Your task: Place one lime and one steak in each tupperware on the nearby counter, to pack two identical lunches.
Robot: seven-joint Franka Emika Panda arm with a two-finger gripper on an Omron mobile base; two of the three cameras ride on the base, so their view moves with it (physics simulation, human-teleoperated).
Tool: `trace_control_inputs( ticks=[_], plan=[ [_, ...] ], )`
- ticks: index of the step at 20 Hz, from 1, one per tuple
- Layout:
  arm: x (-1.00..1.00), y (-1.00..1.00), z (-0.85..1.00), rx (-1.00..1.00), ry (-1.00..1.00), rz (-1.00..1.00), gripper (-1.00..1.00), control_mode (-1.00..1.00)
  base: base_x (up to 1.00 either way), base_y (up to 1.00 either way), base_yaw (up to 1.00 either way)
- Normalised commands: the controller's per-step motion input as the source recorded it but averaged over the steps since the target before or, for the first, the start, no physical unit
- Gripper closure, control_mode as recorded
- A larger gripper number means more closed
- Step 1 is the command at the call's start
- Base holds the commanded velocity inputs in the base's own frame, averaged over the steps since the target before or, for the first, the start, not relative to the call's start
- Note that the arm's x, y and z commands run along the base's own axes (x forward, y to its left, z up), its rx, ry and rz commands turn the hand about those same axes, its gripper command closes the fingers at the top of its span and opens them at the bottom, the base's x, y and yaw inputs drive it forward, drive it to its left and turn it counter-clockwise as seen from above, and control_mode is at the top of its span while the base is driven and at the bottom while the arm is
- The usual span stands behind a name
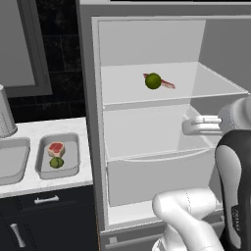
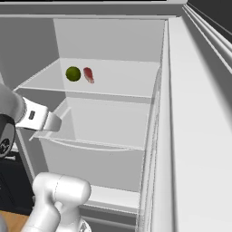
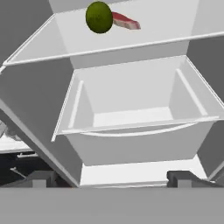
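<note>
A: Where are the lime [image 1: 153, 81] and steak [image 1: 166, 84]?
B: On the fridge shelf [image 1: 211, 86], touching. Another pair lies in one tupperware [image 1: 73, 164] on the counter [image 1: 86, 147]; a second tupperware [image 1: 17, 164] sits beside it.
A: Gripper [image 3: 113, 178]?
B: Spread wide, holding nothing, facing the drawer [image 3: 131, 118].

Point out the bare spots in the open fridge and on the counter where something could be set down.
The fridge shelf is bare right of the lime and steak, which sit close together. The drawer below holds nothing. On the counter, one tupperware already holds a lime and steak; the tupperware left of it looks empty.
</note>
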Motion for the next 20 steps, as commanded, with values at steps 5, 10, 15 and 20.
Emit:
trace_control_inputs(
  ticks=[5,10,15,20],
  plan=[
    [0.0,0.04,0.11,-0.09,-0.2,0.01,-1.0,-1.0,0.0,0.0,0.0],
    [0.17,0.0,0.44,-0.01,0.0,0.0,-1.0,-1.0,0.0,0.0,0.0],
    [0.43,0.0,0.22,0.0,0.02,0.0,-1.0,-1.0,0.0,0.0,0.0],
    [0.57,0.08,0.0,0.0,0.02,0.0,-1.0,-1.0,0.0,0.0,0.0]
  ],
)
